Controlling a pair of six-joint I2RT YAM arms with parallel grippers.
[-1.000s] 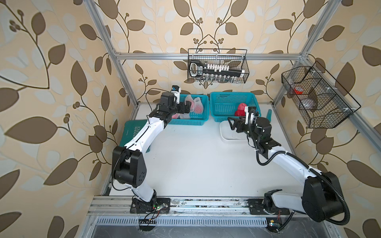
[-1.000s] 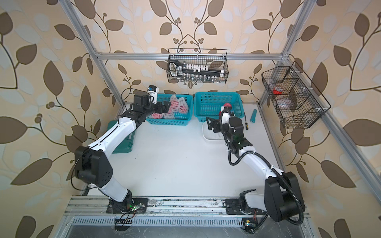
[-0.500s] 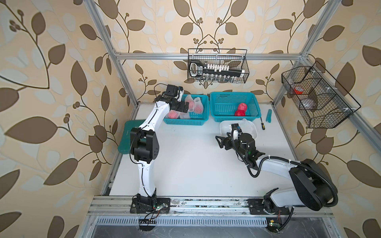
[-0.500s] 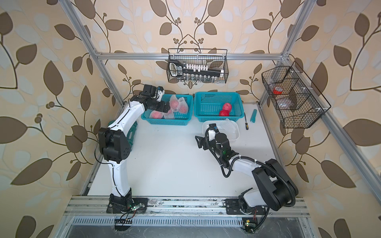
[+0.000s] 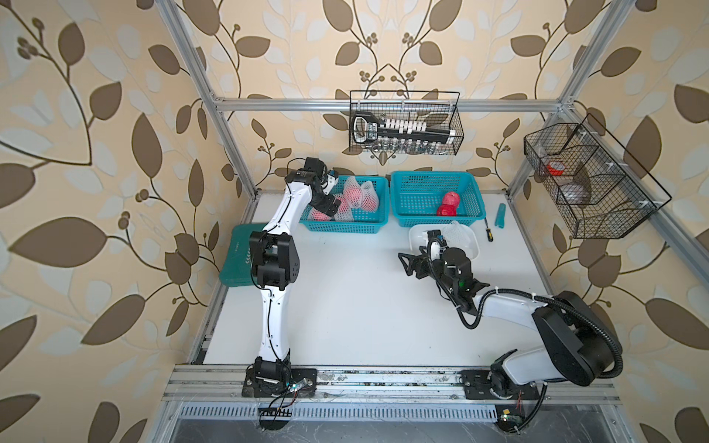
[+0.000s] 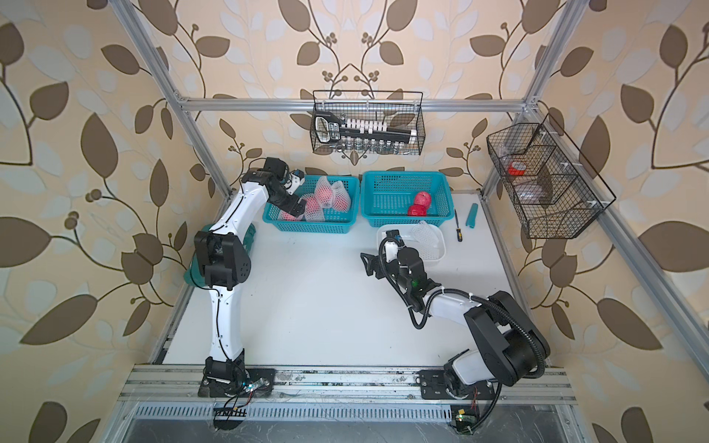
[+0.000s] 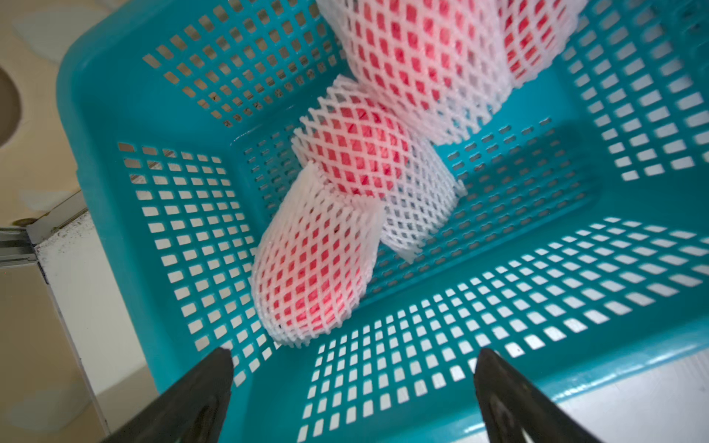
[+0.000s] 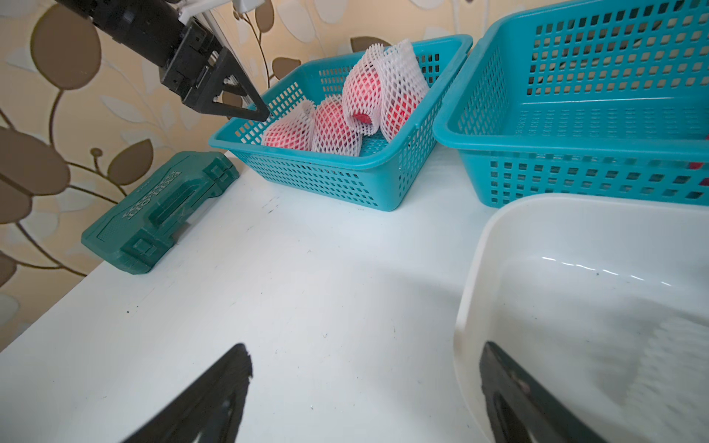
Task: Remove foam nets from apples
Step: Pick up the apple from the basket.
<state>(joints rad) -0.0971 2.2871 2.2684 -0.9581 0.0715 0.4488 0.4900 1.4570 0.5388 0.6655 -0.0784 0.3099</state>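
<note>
At your far left, a dark green tool case (image 5: pixel 243 253) lies on the edge of the white table (image 5: pixel 364 307), near the left basket (image 5: pixel 345 227). That blue basket holds the netted apples (image 8: pixel 333 128). The right wrist view shows four, each still wrapped in its white foam net (image 7: pixel 310 268) and all spread across the basket. Your left gripper (image 7: pixel 353 364) hangs over the basket's near left corner. Its jaws are spread wide with nothing between them, and the closest netted apple sits just ahead of the fingertips with no contact showing.

Just beside it stands the right basket (image 5: pixel 435 222), also blue. In it are two bare apples (image 5: pixel 447 203), plain red and touching each other, toward the near right side. In front of that basket sits a white tray (image 5: pixel 416 234), and one loose net (image 5: pixel 456 230) lies inside it.

Your right gripper (image 8: pixel 364 353) sits low over the table by the tray's near left corner, also wide open and empty. In its wrist view one finger is over bare table and the other overlaps the tray.

Further right, a small screwdriver (image 5: pixel 488 234) and a teal stick-shaped item (image 5: pixel 500 220) lie on the table, near each other.
</note>
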